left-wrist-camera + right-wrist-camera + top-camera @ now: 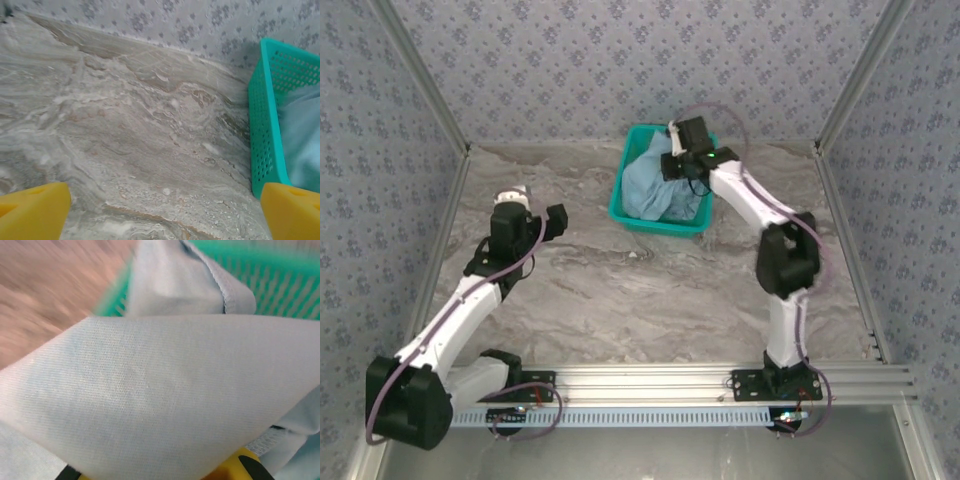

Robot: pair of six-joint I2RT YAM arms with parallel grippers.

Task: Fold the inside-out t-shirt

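Light-blue t-shirt [165, 390] of soft, matt, finely knit cloth with stitched hems. Teal basket [262, 125] of smooth perforated plastic, faintly glossy. Tabletop [125, 125] with a marble-look grey surface, smooth, low sheen. Silvery metal rail [660, 378].

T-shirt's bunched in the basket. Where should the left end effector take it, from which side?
Probably a top fold on the left half of the t-shirt, coming down from above: the mesh walls of the basket block a sideways reach, and the right end effector is at its far right corner. The left end effector stands open to its left.
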